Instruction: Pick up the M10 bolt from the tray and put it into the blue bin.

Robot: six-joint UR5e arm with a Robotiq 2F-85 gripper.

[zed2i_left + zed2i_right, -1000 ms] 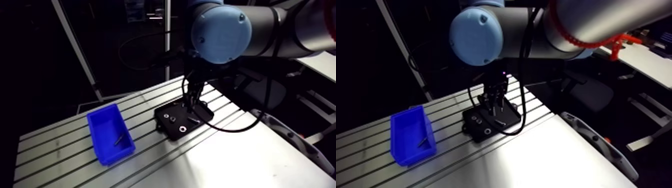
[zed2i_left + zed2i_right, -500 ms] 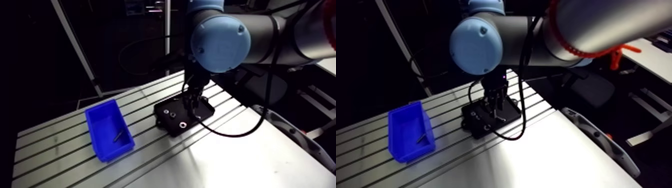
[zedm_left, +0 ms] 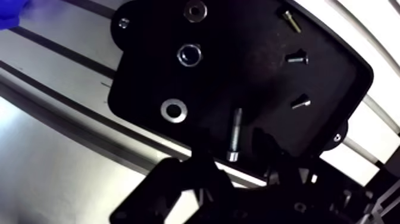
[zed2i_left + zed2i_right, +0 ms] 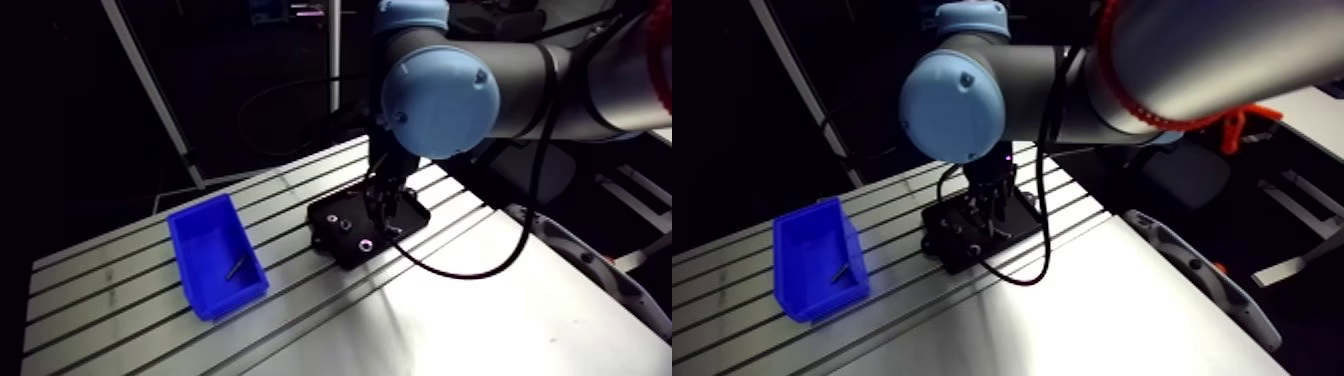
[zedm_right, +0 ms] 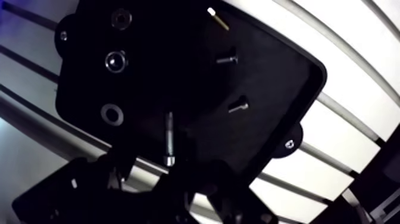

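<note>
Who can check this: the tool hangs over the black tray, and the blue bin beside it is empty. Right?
One error: the bin is not empty. The arm view shows one small dark piece in it. The tool does hang over the tray.

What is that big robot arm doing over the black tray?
The robot arm holds its tool low over the black tray on the table. A long bolt lies flat between the tool's open fingers, not grabbed yet. Smaller screws, a nut and a washer lie around it. The blue bin, where the bolt should go, sits off to the side with one small dark piece inside.
</note>
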